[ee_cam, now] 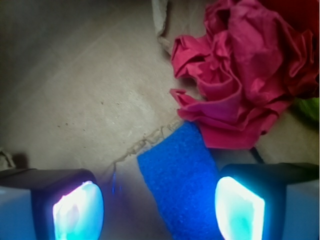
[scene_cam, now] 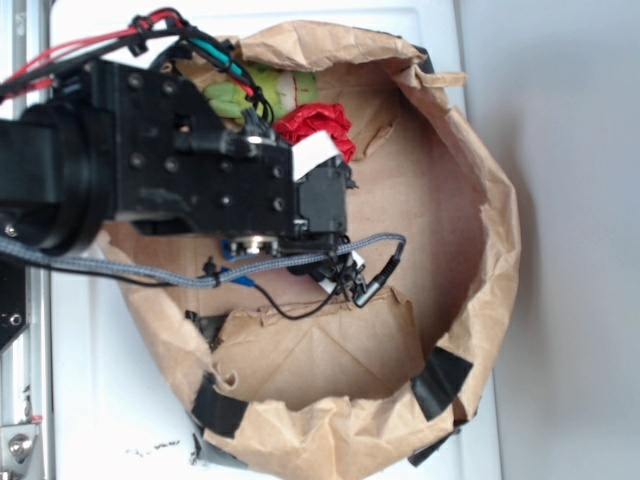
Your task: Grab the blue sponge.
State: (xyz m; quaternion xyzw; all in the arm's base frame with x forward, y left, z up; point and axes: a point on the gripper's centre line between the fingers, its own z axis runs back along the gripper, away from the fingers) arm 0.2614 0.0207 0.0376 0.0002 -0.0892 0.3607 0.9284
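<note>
The gripper point(ee_cam: 159, 207) is seen spread wide in the wrist view, its two glowing pads point(ee_cam: 78, 212) set well apart at the bottom corners of the picture. Nothing is held. The blue sponge point(ee_cam: 181, 180) is found lying flat on the brown paper floor point(ee_cam: 85, 85) between the pads, nearer the right one; whether that pad is touched cannot be told. A crumpled red cloth point(ee_cam: 240, 75) is seen just beyond the sponge's far end, touching or nearly so.

In the exterior view, the black arm point(scene_cam: 170, 150) is stretched from the left over a paper-lined basin point(scene_cam: 480, 230), its wrist pointed down, so that the sponge is partly hidden. The red cloth is shown beside a green object point(scene_cam: 265, 88) near the upper rim.
</note>
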